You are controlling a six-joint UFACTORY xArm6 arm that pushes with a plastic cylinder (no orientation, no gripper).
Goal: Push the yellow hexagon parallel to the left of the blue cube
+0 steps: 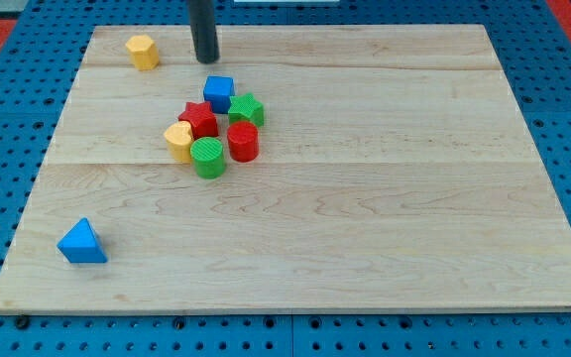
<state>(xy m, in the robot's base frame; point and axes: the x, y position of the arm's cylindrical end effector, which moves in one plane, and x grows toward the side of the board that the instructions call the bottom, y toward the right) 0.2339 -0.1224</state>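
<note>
The yellow hexagon (pixel 143 51) sits near the top left corner of the wooden board (pixel 385 218). The blue cube (pixel 218 92) stands lower and to the right, at the top of a cluster of blocks. My tip (pixel 206 59) rests on the board between them, to the right of the hexagon and just above the cube, touching neither.
Below the blue cube are a red star (pixel 198 119), a green star (pixel 247 108), a yellow heart (pixel 178 140), a green cylinder (pixel 207 157) and a red cylinder (pixel 243 141), packed close. A blue triangle (pixel 81 243) lies near the bottom left corner.
</note>
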